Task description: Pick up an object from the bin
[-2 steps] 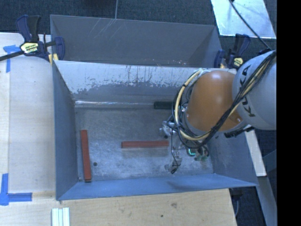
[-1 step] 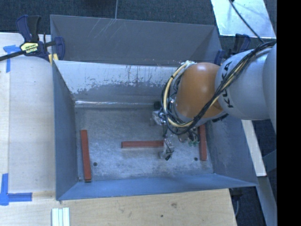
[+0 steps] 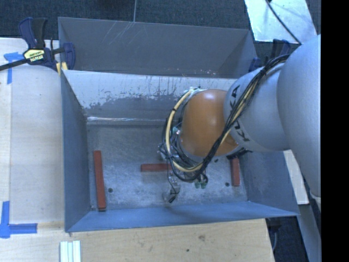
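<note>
My gripper [image 3: 173, 194] shows as a small dark metal tip near the bin's front wall, at the middle of the floor. A short reddish-brown bar [image 3: 152, 167] lies flat just behind and to the left of it, its right end hidden under the arm's cables. Against the left wall lies a long reddish-brown bar [image 3: 98, 180], running front to back. A third short reddish-brown bar [image 3: 235, 172] lies near the right wall, its top end hidden by the arm.
The arm with its orange cover and looped cables hangs over the right half of the bin and hides the floor beneath. Bare floor shows between the left bar and the middle bar.
</note>
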Available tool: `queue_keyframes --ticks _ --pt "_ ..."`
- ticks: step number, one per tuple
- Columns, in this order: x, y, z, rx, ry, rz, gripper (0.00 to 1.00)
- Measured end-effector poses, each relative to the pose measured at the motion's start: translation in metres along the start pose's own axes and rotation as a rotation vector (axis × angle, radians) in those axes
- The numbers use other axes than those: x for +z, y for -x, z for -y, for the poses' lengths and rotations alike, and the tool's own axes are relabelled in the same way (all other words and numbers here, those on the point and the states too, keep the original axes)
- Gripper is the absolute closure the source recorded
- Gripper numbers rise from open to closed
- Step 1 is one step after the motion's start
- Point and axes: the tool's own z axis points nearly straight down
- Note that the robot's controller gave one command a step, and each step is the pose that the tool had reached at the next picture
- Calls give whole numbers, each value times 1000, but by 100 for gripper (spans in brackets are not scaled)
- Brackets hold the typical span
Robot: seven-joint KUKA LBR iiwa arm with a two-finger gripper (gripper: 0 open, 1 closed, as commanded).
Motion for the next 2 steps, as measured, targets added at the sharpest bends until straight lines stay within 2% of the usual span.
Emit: queue_keyframes --ticks 1,2 --pt "-1 3 5 5 -2 5 100" --pt "-175 6 5 68 -2 12 100"
